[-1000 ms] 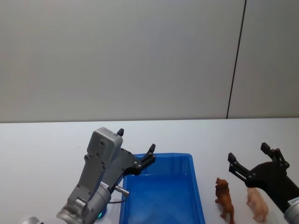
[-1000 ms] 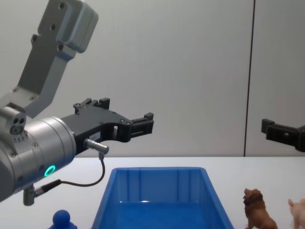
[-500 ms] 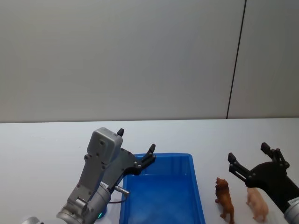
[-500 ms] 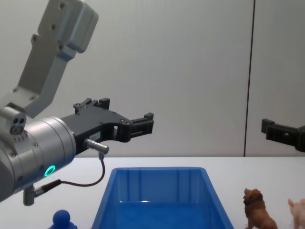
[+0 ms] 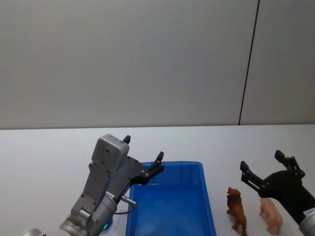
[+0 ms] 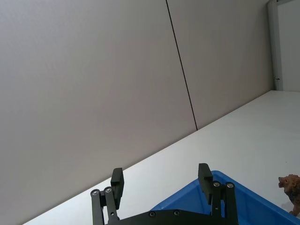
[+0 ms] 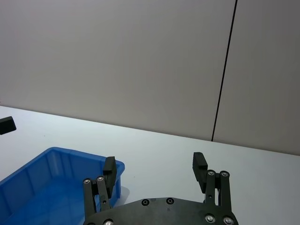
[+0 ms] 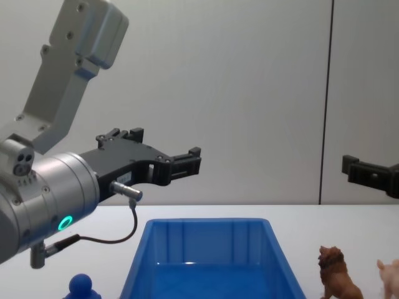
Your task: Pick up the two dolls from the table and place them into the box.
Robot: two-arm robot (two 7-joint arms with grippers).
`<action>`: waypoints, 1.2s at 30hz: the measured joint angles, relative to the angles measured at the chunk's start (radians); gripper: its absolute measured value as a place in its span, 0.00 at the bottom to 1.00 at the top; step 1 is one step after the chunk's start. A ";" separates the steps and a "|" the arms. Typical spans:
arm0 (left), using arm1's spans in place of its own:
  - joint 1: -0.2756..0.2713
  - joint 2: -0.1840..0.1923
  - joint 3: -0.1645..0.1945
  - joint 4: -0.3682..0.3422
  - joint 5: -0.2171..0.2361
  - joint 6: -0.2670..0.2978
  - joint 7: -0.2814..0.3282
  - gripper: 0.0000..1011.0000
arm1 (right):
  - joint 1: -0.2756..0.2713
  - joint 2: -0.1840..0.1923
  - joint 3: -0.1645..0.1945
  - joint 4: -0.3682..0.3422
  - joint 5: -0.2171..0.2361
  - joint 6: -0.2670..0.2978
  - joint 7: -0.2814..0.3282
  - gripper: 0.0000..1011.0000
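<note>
Head view: a white table [image 5: 44, 147] runs across the scene. The box [image 5: 172, 209], a bright blue bin, sits on it at centre front with its opening up, and the part of its floor in sight is bare.

The left gripper [image 5: 143, 147] hangs over the far left corner of the box. The chest view places it well above the rim. Its two black fingers are spread wide with nothing between them (the left wrist view confirms the gap).

The right gripper [image 5: 262, 160] is held above the table to the right of the box, clear of the rim. Its fingers are likewise parted and empty.

The lion [image 5: 236, 206], brown with a mane, stands upright on the table just right of the box, apart from its wall. It stands below the right gripper and untouched by it. A pale pink pig [image 5: 271, 214] stands just beside the lion, on the side away from the box.

The blue figure [image 8: 83, 288] stands on the table left of the box, under the left arm. Its round head shows at the lower edge of the chest view.
</note>
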 joint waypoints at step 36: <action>0.000 0.000 0.000 0.000 0.000 0.000 0.000 0.99 | -0.014 0.001 0.018 0.063 0.015 0.195 -0.070 0.99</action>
